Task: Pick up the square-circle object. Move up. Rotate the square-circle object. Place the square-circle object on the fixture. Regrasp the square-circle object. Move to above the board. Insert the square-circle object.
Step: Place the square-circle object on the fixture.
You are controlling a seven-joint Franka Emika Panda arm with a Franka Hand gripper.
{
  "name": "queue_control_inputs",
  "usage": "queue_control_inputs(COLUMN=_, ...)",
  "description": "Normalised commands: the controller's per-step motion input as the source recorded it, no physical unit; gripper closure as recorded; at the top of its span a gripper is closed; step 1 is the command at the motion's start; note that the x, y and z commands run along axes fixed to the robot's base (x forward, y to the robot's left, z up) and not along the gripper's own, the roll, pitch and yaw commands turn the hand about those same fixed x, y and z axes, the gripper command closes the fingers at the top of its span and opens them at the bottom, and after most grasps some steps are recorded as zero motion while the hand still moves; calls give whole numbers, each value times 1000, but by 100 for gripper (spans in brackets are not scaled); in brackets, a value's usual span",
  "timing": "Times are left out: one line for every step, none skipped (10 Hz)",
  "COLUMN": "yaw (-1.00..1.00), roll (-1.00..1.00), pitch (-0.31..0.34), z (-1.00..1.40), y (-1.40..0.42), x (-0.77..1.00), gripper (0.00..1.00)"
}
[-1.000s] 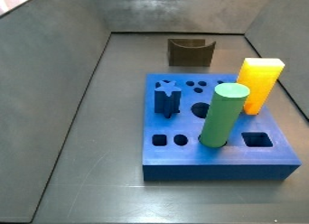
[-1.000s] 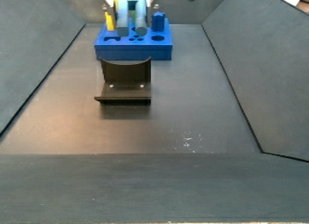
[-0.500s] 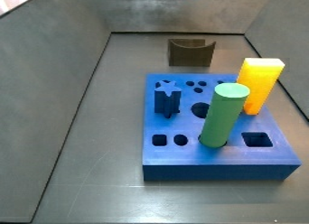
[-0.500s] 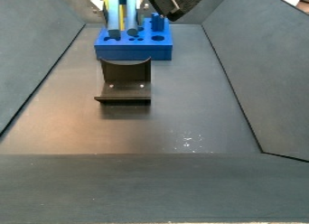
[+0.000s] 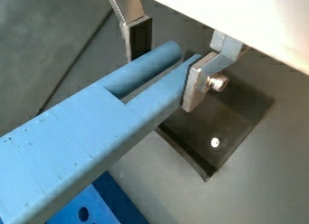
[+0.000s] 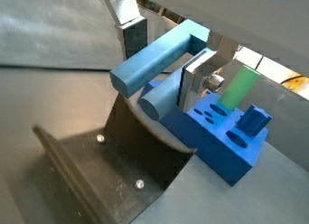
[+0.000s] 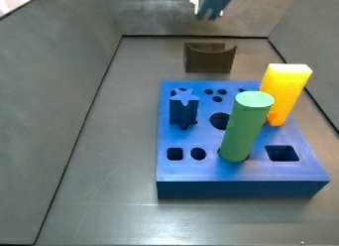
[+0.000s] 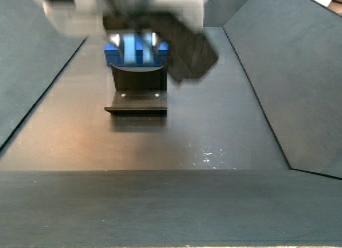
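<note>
The square-circle object [image 5: 108, 119] is a light blue peg of two joined bars, one square and one round [image 6: 151, 70]. It sits between the silver fingers of my gripper [image 5: 167, 70], which is shut on it in both wrist views [image 6: 163, 65]. The dark fixture [image 6: 108, 164] lies just below the peg, and its base plate [image 5: 223, 133] shows under the fingers. In a side view the gripper [image 7: 212, 2] hangs above the fixture [image 7: 208, 57]. From the opposite side it is a blur [image 8: 140, 22] over the fixture [image 8: 138, 92]. The blue board [image 7: 239, 161] lies closer to the camera.
A tall green cylinder [image 7: 245, 126], a yellow block [image 7: 283, 91] and a dark blue star peg [image 7: 183, 109] stand in the board. Grey walls slope up on both sides of the floor. The board [image 6: 223, 142] sits right beside the fixture.
The gripper with the peg has come down from the top edge of both side views toward the fixture and now blurs with motion. The board's pegs have not moved.
</note>
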Motion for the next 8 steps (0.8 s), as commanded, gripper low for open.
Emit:
queue_control_inputs(yaw=-118, roll=-993, pitch=48, z=-1000, y=97, x=154, gripper=100)
queue_control_inputs(yaw=-107, roll=-781, pitch=47, z=-1000, y=105, x=168, gripper=100)
queue_control_inputs(yaw=-101, roll=-619, pitch=46, z=-1000, y=113, x=177, gripper=100)
queue_control_inputs(yaw=-97, roll=-408, pitch=50, z=-1000, y=126, x=193, gripper=100)
queue_control_inputs(yaw=-94, roll=-310, pitch=54, z=-958, y=122, x=192, gripper=100)
queue_control_inputs(yaw=-92, roll=-208, pitch=52, z=-690, y=83, x=144, gripper=100)
queue_control_inputs(yaw=-96, roll=-186, pitch=40, z=-490, y=71, x=115, gripper=100)
queue_control_inputs(yaw=-96, roll=-167, pitch=24, z=-246, y=60, x=96, gripper=100)
